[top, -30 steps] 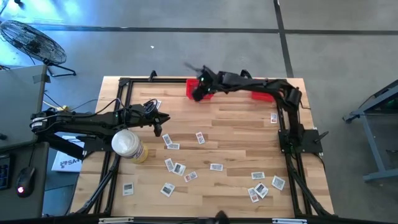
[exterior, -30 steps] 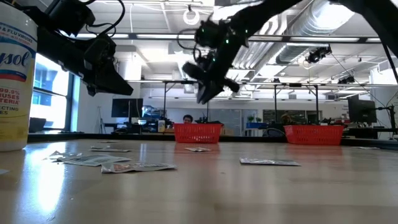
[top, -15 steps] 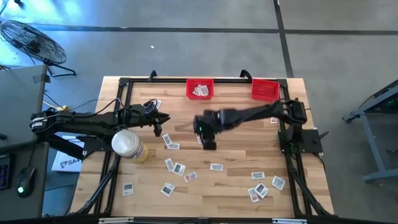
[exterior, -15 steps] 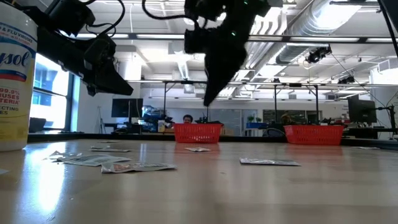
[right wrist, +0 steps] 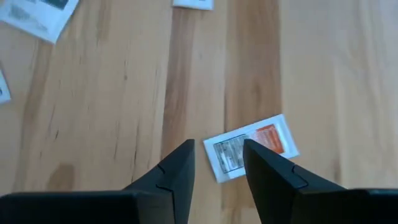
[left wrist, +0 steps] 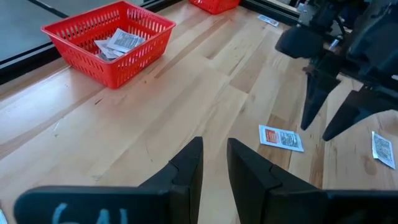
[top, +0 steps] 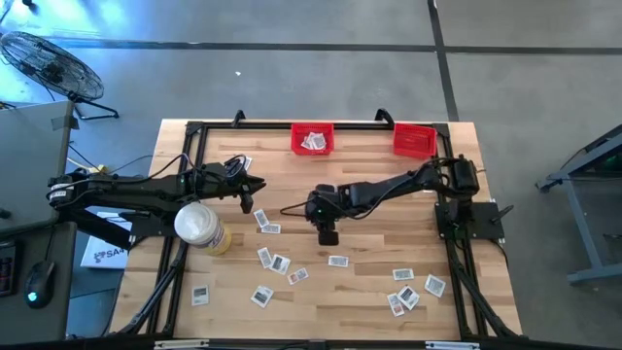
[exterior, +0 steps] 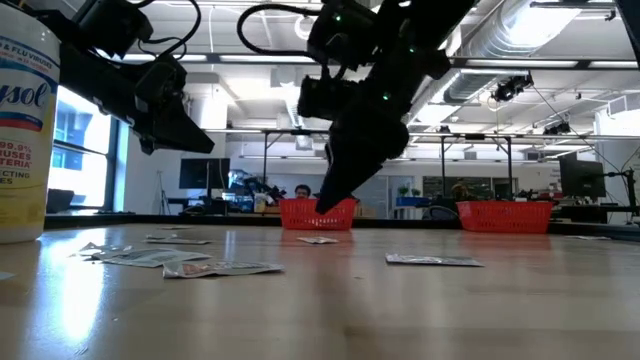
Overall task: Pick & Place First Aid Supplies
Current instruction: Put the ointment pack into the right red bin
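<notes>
Two red bins (top: 312, 139) (top: 414, 140); one white cylinder (top: 197, 225); roughly fifteen loose packets (top: 337, 261) on table.

packet (right wrist: 250, 147) partly hidden behind right gripper (right wrist: 217, 160), packet print unreadable

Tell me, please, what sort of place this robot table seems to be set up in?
Probably a large open lab or workshop. The wooden table stands on a bare concrete floor; the low view shows exposed ceiling ducts and desks with monitors behind. A pedestal fan stands nearby.
</notes>
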Robot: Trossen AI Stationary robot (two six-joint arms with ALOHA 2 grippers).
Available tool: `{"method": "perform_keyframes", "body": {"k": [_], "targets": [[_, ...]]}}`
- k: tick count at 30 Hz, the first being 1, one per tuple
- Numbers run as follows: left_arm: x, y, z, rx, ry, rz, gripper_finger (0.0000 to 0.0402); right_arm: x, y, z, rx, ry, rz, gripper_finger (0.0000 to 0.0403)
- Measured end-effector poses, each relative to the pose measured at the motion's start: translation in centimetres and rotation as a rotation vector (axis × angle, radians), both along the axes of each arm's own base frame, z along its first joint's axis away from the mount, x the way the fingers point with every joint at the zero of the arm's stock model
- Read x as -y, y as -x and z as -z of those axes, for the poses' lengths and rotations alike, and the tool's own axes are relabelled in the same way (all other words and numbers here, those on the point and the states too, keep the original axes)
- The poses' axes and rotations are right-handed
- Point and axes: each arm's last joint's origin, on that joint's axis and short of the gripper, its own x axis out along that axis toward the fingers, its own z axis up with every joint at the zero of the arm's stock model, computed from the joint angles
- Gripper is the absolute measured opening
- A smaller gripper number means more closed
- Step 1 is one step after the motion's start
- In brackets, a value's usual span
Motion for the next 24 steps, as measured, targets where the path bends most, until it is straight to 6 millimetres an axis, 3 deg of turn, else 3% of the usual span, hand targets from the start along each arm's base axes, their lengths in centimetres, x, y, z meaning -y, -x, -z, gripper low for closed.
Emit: {"method": "perform_keyframes", "body": {"k": [8,16,24], "targets": [[0.0,0.0,0.0,0.001,0.0,0.0,0.0071,0.0,-0.7,2.5,-0.025,0.015,-0.042,0.0128],[0.0,0.0,0.0,0.0,0.0,0.0,0.0071,0.1,-0.7,2.7,-0.032,0.018,-0.039,0.0107],[0.0,0.0,0.0,0.0,0.0,-0.001,0.0071,0.0,-0.8,4.9,-0.096,0.098,-0.055,0.0081]]}}
